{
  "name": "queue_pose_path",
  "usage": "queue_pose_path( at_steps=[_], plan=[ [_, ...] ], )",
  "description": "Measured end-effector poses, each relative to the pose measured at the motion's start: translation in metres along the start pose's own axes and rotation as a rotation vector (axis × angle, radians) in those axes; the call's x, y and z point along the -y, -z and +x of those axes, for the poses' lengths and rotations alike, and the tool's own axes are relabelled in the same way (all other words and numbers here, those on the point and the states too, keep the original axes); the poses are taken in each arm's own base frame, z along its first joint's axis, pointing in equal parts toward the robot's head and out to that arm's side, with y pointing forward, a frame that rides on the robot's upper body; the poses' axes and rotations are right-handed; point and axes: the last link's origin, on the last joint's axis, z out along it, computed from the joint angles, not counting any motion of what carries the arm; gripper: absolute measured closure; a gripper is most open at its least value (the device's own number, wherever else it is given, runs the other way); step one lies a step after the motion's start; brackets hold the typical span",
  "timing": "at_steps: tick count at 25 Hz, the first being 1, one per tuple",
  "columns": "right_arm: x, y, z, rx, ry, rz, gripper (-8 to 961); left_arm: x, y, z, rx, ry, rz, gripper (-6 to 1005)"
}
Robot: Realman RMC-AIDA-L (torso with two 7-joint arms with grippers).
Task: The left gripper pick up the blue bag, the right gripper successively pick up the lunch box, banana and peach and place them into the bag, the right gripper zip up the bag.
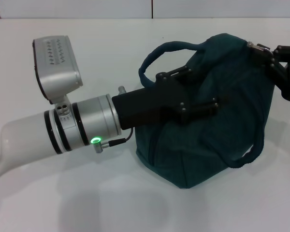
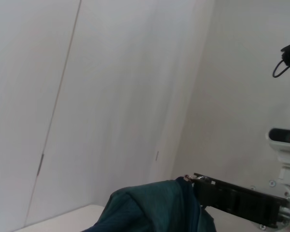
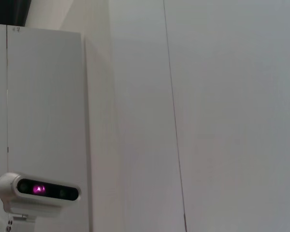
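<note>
We are seeing the blue bag [image 1: 217,121] as soft, matt woven cloth, creasing loosely. The left end effector [image 1: 203,104] is showing matt black plastic on a glossy white arm shell with a brushed metal ring. The worktop [image 1: 87,203] is looking smooth white.

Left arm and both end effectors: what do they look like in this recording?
The left arm is a glossy white tube ending in a silver cuff with black rings, a lit green indicator and a thin black cable. A pale grey boxy camera module sits on it. The left end effector and right end effector are matt black linkages with visible screw heads.
</note>
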Motion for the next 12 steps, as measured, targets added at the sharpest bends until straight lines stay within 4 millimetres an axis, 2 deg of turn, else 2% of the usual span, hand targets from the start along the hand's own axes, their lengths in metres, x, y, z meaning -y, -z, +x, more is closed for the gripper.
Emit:
queue_pose_path(
  at_steps=[8,12],
  plan=[
    [-0.0005,0.001,0.0035,-0.002,0.002,0.006,935,0.0008,0.0016,0.0038,-0.028,-0.026,-0.006,348],
    [-0.0009,0.0013,0.0051,-0.002,0.007,0.008,935,0.0007,0.0051,0.0009,-0.067,-0.06,0.01,432]
  ],
)
